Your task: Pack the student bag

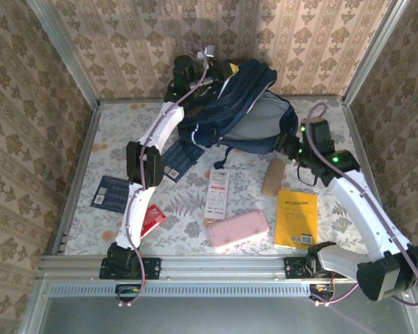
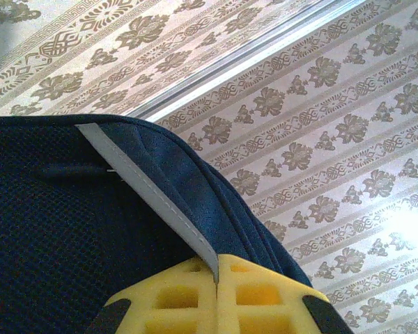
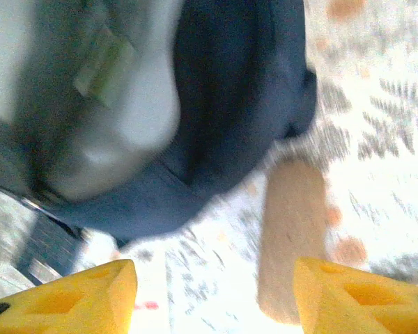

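The student bag (image 1: 237, 115), a large dark navy backpack, lies at the back of the table with its mouth held up and grey lining (image 3: 90, 104) showing. My left gripper (image 1: 226, 72) is raised at the bag's top, and its yellow fingers (image 2: 195, 296) are shut on the bag's white stripe (image 2: 146, 188). At the bag's right edge my right gripper (image 1: 287, 147) hovers open with nothing between its fingertips (image 3: 362, 299). In the blurred right wrist view the navy bag (image 3: 223, 104) lies ahead and a tan case (image 3: 292, 236) lies on the cloth just before the right finger.
On the patterned cloth lie the tan case (image 1: 272, 177), a yellow book (image 1: 297, 218), a pink case (image 1: 237, 231), a white leaflet (image 1: 217, 193), a red item (image 1: 152, 220) and two dark blue booklets (image 1: 111, 193) (image 1: 182, 158). Wallpapered walls enclose the table.
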Robot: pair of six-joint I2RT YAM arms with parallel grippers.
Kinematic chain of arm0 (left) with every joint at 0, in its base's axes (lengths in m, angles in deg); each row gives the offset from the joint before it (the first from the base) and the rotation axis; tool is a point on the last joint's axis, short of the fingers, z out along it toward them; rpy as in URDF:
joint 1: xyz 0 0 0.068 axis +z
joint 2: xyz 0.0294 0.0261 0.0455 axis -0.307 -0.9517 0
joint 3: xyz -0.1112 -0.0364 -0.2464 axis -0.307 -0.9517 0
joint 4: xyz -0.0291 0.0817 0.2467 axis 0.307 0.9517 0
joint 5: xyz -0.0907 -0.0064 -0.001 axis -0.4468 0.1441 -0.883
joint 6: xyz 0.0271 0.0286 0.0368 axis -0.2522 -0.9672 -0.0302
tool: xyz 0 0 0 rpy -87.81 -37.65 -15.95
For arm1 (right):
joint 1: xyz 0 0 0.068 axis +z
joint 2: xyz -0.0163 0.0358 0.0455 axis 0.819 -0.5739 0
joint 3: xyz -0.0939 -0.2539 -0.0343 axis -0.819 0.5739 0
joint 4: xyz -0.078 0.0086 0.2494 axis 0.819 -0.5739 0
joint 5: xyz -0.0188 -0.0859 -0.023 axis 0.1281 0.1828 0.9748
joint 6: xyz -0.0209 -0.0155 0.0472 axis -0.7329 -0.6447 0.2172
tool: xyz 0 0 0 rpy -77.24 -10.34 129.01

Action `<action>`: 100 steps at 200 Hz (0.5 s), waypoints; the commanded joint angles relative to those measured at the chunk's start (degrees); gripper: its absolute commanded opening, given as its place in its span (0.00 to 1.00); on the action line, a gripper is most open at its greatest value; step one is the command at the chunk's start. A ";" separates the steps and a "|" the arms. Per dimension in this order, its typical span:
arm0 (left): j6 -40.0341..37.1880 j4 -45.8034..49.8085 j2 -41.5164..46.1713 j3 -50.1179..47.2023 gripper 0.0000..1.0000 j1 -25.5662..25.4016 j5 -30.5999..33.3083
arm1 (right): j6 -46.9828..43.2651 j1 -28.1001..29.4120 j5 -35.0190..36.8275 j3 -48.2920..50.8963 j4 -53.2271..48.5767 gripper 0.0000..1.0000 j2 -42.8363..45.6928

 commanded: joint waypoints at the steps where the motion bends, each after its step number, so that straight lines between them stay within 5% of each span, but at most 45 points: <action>1: 0.18 -7.99 0.64 0.80 0.00 1.06 0.56 | 0.69 3.28 -1.57 3.88 -3.08 0.63 -5.83; 25: 0.82 -8.75 0.21 1.19 0.00 1.19 0.11 | 1.74 5.05 -0.10 4.81 0.09 0.67 -12.05; 71: 3.67 -12.26 0.20 0.01 0.00 1.33 -1.11 | 6.23 5.06 3.36 6.68 4.15 0.90 -19.98; 100: 5.26 -13.74 0.21 -0.34 0.00 1.33 -1.24 | 7.19 5.03 5.60 7.92 6.96 0.92 -22.51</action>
